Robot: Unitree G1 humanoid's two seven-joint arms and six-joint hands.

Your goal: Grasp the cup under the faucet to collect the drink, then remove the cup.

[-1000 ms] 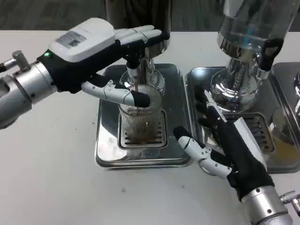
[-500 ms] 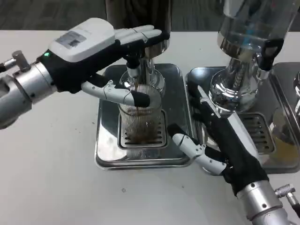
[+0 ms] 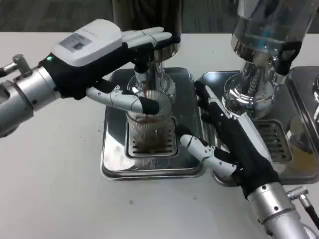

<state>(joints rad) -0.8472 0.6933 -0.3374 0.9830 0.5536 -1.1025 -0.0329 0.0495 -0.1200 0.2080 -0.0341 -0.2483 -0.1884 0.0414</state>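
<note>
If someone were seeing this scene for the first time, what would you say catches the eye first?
First, the left hand, reaching in from the picture's left over the ribbed clear cup, which stands on the steel drip tray under the faucet, thumb lying across the cup's rim. Next, the right hand, stretched flat between that tray and the neighbouring dispenser on the right, holding nothing.
</note>
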